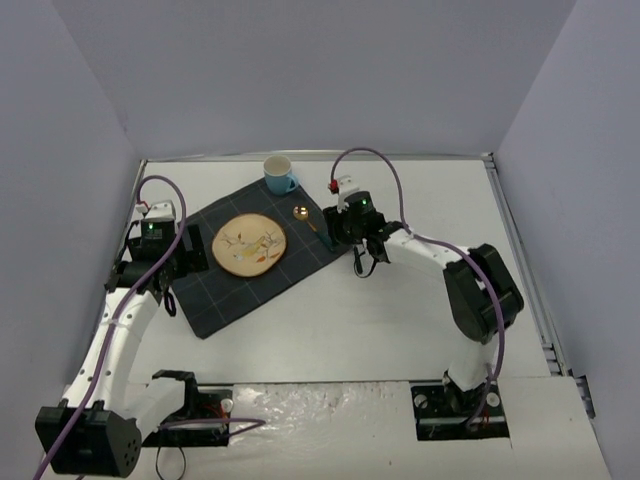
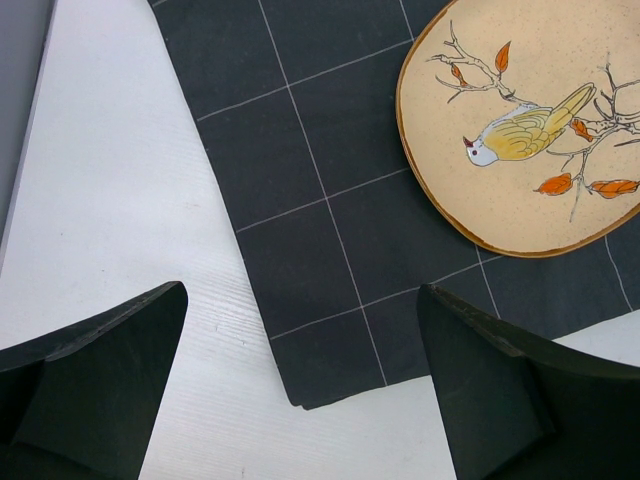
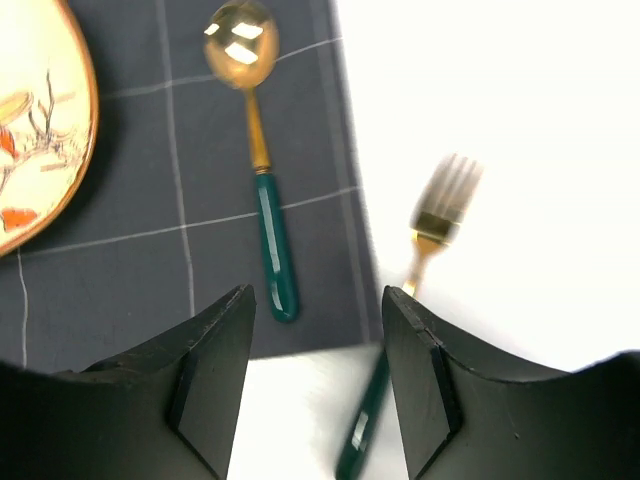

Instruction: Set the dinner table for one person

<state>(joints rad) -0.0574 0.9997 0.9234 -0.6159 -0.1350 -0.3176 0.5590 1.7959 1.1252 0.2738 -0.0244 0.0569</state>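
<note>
The dinner table (image 1: 400, 320) is white, the placemat (image 1: 232, 295) grid-lined grey, the cup (image 1: 278, 174) blue.

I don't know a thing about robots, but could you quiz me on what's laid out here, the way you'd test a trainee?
1. Fill in: the plate has a painted ____ on it.
2. True or false: the spoon lies on the placemat.
3. Where is the fork?
A. on the plate
B. off the placemat, over the bare table
C. on top of the spoon

Key: 1 bird; 2 true; 3 B.
</note>
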